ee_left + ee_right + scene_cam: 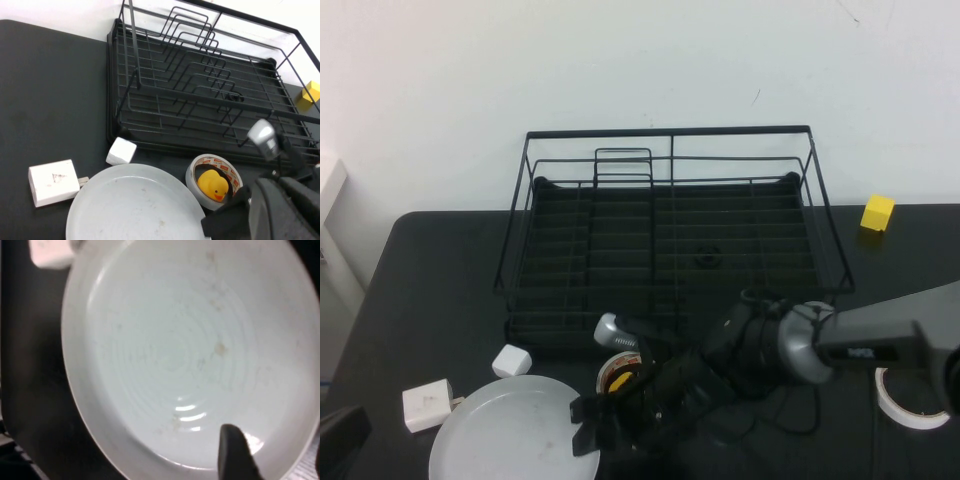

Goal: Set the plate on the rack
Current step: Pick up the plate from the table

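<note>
Plate (505, 435) lies flat at the bench's near edge, left of centre, my right gripper (590, 420) at its rim

I judge it stiff, glazed, slippery and breakable, so I'd pinch the shallow raised rim, one finger over and one under. The right wrist view shows one dark fingertip (235, 452) over the inner rim and faint smudges on the glaze, but never the second finger, and the grip has not closed yet. The left wrist view adds a yellow duck (214, 184) inside a tape ring (192, 170) just beside the plate, a white cube (121, 151) and a charger (52, 182). The high view alone shows the whole rack (670, 235) at the far edge; the left gripper is visible in that view's bottom-left corner
</note>
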